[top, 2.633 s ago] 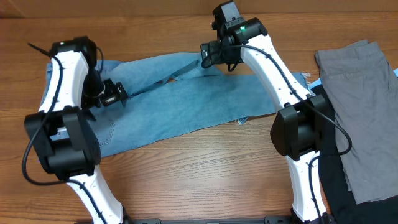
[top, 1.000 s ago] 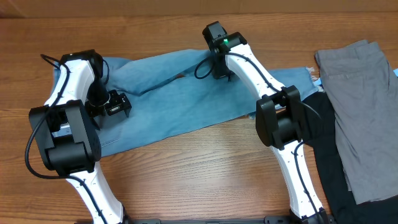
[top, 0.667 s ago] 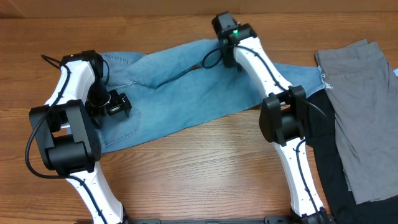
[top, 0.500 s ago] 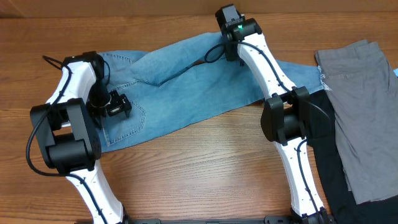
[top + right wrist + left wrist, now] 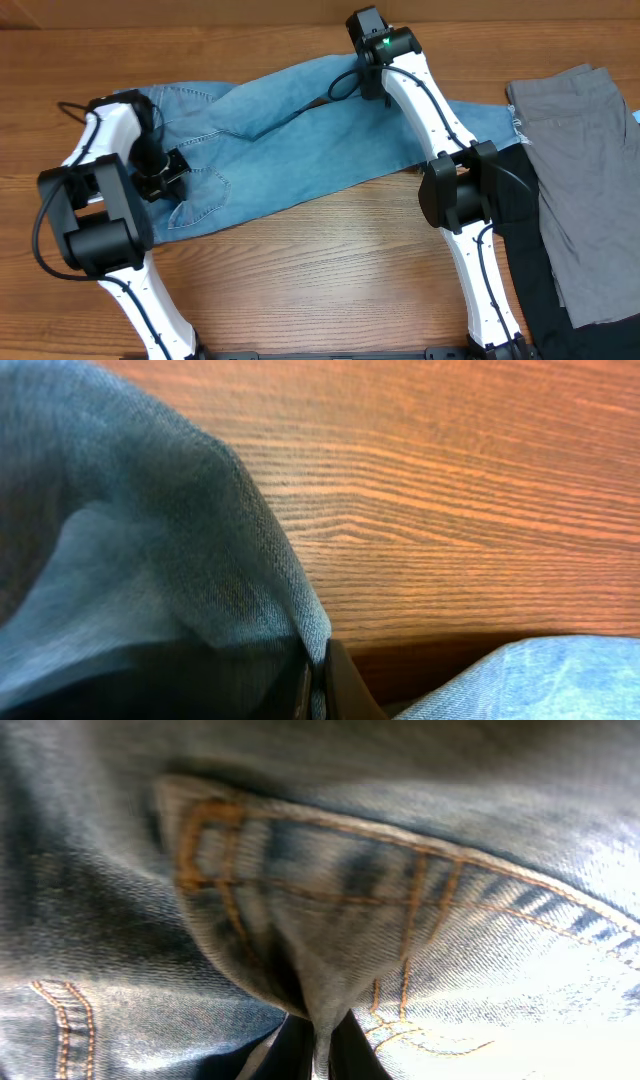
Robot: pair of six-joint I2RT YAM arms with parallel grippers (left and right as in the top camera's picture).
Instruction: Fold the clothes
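The light blue jeans point(image 5: 300, 150) lie slanted across the wooden table, waist end at the left and frayed hems at the right. My left gripper point(image 5: 168, 172) is shut on a raised fold of denim beside the stitched back pocket point(image 5: 300, 890). The pinched fold runs down between its dark fingers point(image 5: 355, 1055). My right gripper point(image 5: 368, 88) is shut on the far edge of a jeans leg. In the right wrist view that denim edge point(image 5: 250, 560) is held clear of the table, squeezed between the black pads point(image 5: 345, 690).
A grey garment point(image 5: 580, 170) lies flat at the right edge of the table, with a black garment point(image 5: 530, 280) partly under it near the right arm's base. Bare wood point(image 5: 330, 270) shows in front of the jeans.
My left gripper has gone from open to shut on the denim by the pocket, bunching it and shifting left. The right gripper carried its leg edge toward the far side.
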